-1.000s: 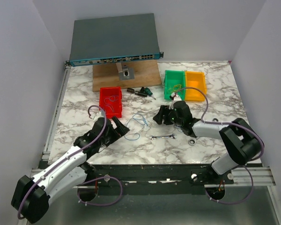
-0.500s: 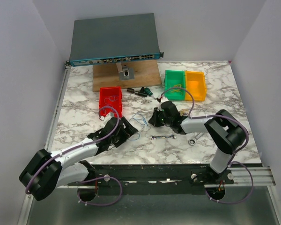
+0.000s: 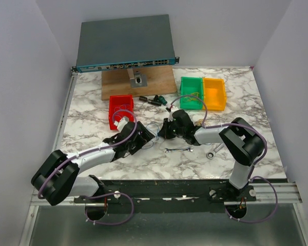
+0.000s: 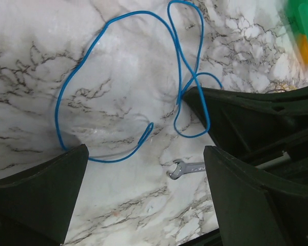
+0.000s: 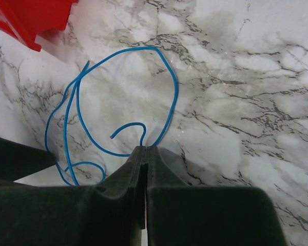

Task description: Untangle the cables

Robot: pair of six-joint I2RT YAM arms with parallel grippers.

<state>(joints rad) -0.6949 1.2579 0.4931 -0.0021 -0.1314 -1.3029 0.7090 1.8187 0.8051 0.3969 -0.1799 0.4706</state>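
A thin blue cable (image 4: 61, 102) lies in loose loops on the marble table (image 3: 236, 107) between the two grippers. My right gripper (image 5: 146, 148) is shut on one strand of the blue cable (image 5: 169, 82), close to a curled free end. In the top view the right gripper (image 3: 164, 130) sits just right of the cable (image 3: 152, 126). My left gripper (image 4: 143, 154) is open, its fingers wide apart just over the near side of the loops, holding nothing. From above, the left gripper (image 3: 143, 136) is at the cable's left.
A silver wrench (image 3: 178, 150) lies just in front of the cable, and a second wrench (image 3: 213, 152) lies further right. A red bin (image 3: 121, 111) stands behind the left gripper; green (image 3: 191, 92) and orange (image 3: 214, 93) bins are at the back right. A wooden board (image 3: 138, 82) and a network switch (image 3: 126, 43) stand behind.
The left arm has reached forward and right to the cable, jaws still open. The right gripper has moved left and shut on a blue strand.
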